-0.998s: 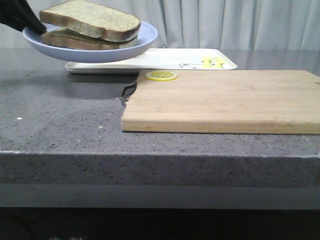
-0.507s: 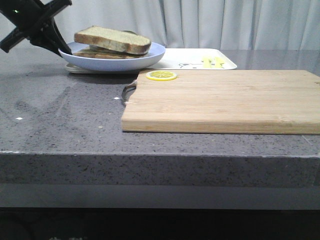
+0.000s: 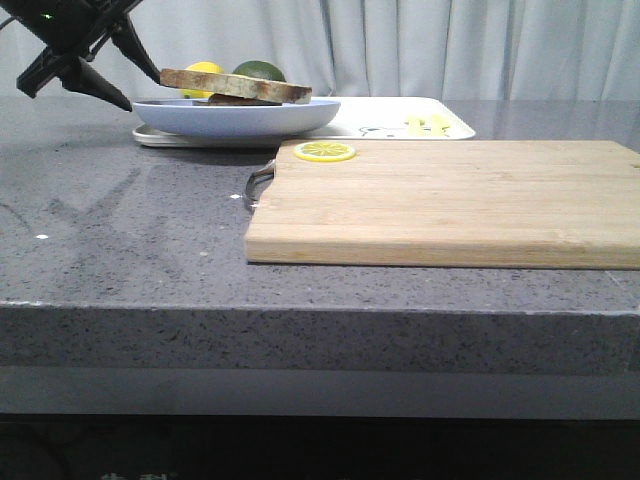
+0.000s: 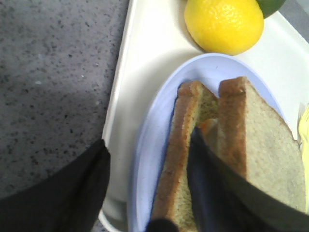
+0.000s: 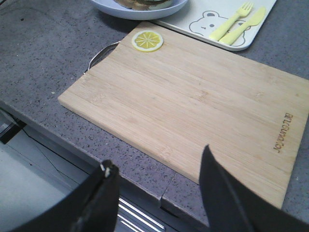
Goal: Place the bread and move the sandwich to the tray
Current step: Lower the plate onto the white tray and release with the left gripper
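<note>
The sandwich lies on the light-blue plate, which rests on the left end of the white tray. In the left wrist view the thick bread slice sits on top of the lower slice, with a bit of orange egg between them. My left gripper is open at the plate's left rim. One finger is outside the rim and the other is above the plate, just short of the upper slice's left end. My right gripper is open and empty over the table's front edge.
A lemon and a green fruit lie on the tray behind the plate. A wooden cutting board with a lemon slice at its far left corner lies in front of the tray.
The plate with the sandwich came down and to the right onto the tray. My left gripper has opened and let go of the plate's rim.
</note>
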{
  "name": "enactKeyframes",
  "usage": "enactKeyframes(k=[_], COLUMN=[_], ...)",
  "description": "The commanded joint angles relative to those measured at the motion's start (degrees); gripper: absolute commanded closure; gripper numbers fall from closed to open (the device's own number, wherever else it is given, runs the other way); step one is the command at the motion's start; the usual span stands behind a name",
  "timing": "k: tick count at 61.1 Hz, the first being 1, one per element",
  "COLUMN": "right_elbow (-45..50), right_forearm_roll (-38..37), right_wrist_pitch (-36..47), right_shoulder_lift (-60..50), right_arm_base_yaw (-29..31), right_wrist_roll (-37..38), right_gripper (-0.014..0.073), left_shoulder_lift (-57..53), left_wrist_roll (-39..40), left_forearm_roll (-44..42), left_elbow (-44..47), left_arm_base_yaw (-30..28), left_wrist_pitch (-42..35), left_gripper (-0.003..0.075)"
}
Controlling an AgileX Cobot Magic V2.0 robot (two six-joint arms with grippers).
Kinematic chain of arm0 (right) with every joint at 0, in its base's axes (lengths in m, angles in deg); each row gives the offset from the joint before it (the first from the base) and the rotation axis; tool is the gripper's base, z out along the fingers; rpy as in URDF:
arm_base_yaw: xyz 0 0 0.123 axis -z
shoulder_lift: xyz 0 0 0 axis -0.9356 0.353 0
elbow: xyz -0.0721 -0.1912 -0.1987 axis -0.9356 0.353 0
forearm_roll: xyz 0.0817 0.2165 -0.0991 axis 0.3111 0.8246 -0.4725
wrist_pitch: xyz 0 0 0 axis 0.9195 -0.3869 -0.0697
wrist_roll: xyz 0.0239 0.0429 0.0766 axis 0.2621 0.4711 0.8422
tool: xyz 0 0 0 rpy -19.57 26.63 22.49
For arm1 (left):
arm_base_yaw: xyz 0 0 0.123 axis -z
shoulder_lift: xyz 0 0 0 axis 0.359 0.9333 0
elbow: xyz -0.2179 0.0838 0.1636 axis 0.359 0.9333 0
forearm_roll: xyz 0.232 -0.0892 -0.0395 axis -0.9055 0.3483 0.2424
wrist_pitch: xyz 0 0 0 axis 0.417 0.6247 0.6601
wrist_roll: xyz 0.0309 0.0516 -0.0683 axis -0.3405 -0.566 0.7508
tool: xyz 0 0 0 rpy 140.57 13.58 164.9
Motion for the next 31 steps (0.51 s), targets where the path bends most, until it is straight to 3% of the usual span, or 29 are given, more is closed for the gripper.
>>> enactKeyframes(k=[1, 18, 31], right_elbow=[-1.34, -1.34, -1.34], right_forearm_roll=[-0.2, -0.2, -0.2], right_wrist_pitch=[3.91, 3.91, 3.91], right_shoulder_lift=[0.09, 0.09, 0.09], right_arm_base_yaw=[0.0, 0.0, 0.0], right_wrist_roll=[-0.1, -0.1, -0.1], right_gripper=[0.0192, 0.0192, 0.0192], left_shoulder_lift=[-5.87, -16.21, -30.23], left_wrist_roll=[-3.25, -10.92, -15.38], left_forearm_roll=[2.84, 1.78, -1.68], left_elbow=[-1.97, -1.08, 11.07], left_arm_base_yaw=[-0.28, -0.28, -0.18], left_wrist_pitch=[-1.13, 0.1, -4.16], left_gripper=[0.0321, 0.0331, 0.0352])
